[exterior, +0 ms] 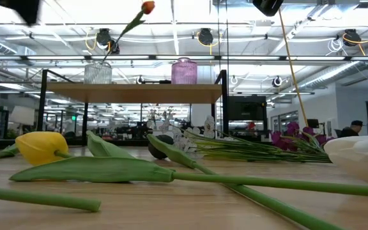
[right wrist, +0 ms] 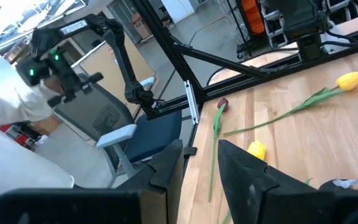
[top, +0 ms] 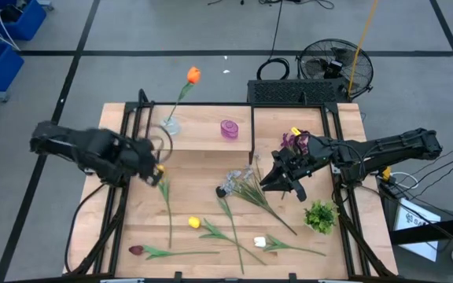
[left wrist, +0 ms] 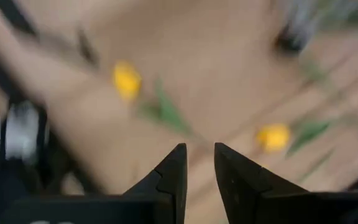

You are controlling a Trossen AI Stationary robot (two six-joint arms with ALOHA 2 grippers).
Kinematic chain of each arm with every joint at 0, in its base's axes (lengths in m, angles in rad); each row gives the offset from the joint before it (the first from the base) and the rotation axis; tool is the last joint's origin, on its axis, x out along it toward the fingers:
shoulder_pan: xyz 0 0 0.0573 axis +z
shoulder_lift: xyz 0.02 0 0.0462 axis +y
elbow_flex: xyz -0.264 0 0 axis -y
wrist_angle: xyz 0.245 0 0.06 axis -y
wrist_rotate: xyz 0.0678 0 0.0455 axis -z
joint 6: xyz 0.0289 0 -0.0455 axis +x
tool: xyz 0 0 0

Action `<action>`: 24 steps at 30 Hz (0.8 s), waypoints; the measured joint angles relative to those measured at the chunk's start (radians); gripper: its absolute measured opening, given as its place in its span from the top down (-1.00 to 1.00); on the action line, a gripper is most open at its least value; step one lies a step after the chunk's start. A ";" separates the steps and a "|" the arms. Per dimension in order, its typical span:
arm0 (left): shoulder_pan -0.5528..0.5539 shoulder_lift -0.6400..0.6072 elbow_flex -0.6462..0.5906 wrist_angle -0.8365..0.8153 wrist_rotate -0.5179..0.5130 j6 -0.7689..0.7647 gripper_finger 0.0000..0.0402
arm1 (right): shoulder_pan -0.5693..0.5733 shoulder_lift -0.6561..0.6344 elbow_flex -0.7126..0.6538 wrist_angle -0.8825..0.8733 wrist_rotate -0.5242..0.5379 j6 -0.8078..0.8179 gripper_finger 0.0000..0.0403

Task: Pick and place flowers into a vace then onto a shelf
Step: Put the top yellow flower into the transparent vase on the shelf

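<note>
An orange flower (top: 193, 75) stands in a clear glass vase (top: 169, 124) on the shelf (top: 203, 140), next to a pink vase (top: 229, 128). Loose flowers lie flat on the table: two yellow ones (top: 194, 223) (left wrist: 127, 79), a dark red one (top: 136, 250), a white one (top: 259, 242), pale sprays (top: 242, 185) and a purple cluster (top: 293, 141). My left gripper (top: 154, 174) (left wrist: 197, 152) points down over the table's left part, near a yellow head, open and empty. My right gripper (top: 266, 185) (right wrist: 201, 152) hovers level over the sprays, open and empty.
A short green tuft (top: 319, 216) lies at the near right. The shelf's black legs (exterior: 43, 108) stand at the table's far side. A fan (top: 335, 67) and a dark crate (top: 297, 92) stand on the floor beyond the far edge.
</note>
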 joint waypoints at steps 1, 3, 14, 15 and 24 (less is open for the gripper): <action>-0.020 0.025 -0.006 -0.011 0.045 -0.030 0.57 | 0.000 0.000 0.000 0.000 0.000 -0.009 0.54; -0.051 0.071 -0.037 0.009 0.095 -0.093 0.57 | 0.000 0.000 0.000 -0.002 0.000 -0.022 0.54; -0.123 0.125 -0.498 0.524 0.170 -0.480 0.57 | 0.000 0.000 0.000 -0.002 -0.005 -0.014 0.54; -0.125 0.125 -0.543 0.562 0.170 -0.518 0.57 | 0.000 0.000 0.000 -0.002 -0.005 -0.014 0.54; -0.131 0.116 -0.753 0.839 0.067 -0.688 0.57 | 0.000 0.000 0.000 -0.003 -0.006 -0.013 0.54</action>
